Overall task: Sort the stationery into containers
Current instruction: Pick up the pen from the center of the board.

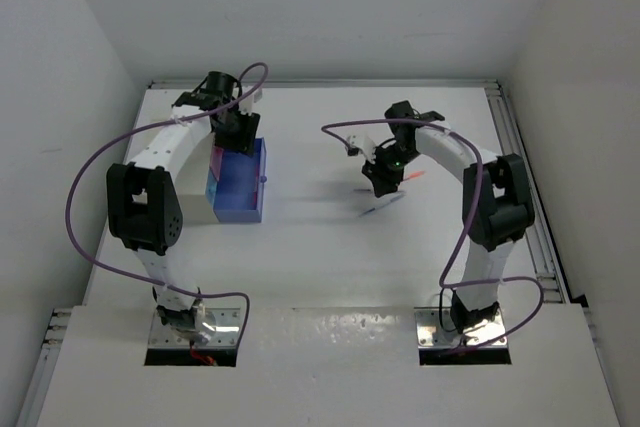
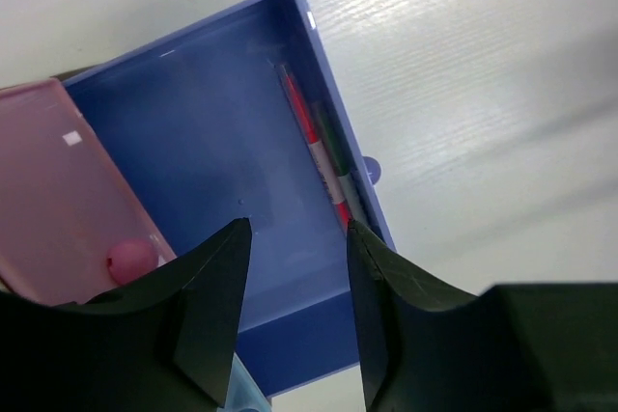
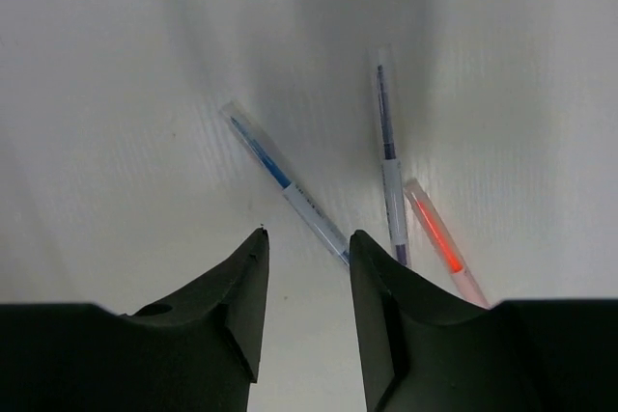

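- Two grippers are in play: my left gripper [image 2: 297,229] is hovering over the blue box [image 2: 193,132] at the far left, jaws parted and gripping nothing.
- A few pens [image 2: 319,147] (red and green among them) are lying along that box's right wall.
- The pink box [image 2: 48,180] is sitting just left of it, with a pink knob on its front.
- My right gripper [image 3: 308,235] is hanging open and empty above the table [image 3: 116,94], right of centre, where a blue pen [image 3: 285,185], a dark pen [image 3: 389,156] and a red pen [image 3: 439,238] are lying.
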`<action>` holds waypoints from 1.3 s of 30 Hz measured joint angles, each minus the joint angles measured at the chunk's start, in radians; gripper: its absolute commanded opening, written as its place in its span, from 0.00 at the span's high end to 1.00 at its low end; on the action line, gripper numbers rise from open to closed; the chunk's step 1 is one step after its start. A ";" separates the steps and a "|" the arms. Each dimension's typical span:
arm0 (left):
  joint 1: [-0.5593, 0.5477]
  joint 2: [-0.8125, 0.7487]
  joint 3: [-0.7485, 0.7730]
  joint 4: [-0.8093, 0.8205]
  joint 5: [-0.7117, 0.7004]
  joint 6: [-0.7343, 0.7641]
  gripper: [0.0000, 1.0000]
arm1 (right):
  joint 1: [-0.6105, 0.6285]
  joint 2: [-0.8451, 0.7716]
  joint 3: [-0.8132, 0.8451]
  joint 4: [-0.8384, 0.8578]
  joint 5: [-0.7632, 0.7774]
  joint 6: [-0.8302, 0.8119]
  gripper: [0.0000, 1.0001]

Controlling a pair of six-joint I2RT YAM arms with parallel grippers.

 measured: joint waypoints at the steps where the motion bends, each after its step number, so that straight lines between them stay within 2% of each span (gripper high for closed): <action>1: 0.000 0.000 0.000 0.000 0.012 0.005 0.49 | 0.003 0.024 0.018 -0.026 -0.001 -0.050 0.63; 5: 0.004 0.000 0.000 -0.005 0.054 0.016 0.49 | 0.020 0.051 0.044 -0.099 0.003 -0.200 0.69; 14: 0.011 -0.003 0.000 -0.006 0.131 0.029 0.51 | 0.079 0.051 -0.045 -0.130 0.068 -0.395 0.68; 32: 0.041 -0.026 -0.018 -0.006 0.204 0.029 0.51 | 0.074 0.131 -0.028 -0.075 0.135 -0.424 0.69; 35: 0.048 -0.027 -0.020 -0.005 0.212 0.029 0.51 | 0.073 0.147 -0.031 -0.051 0.159 -0.430 0.72; 39: 0.061 -0.033 -0.028 -0.006 0.238 0.029 0.51 | 0.073 0.137 -0.055 -0.011 0.177 -0.453 0.85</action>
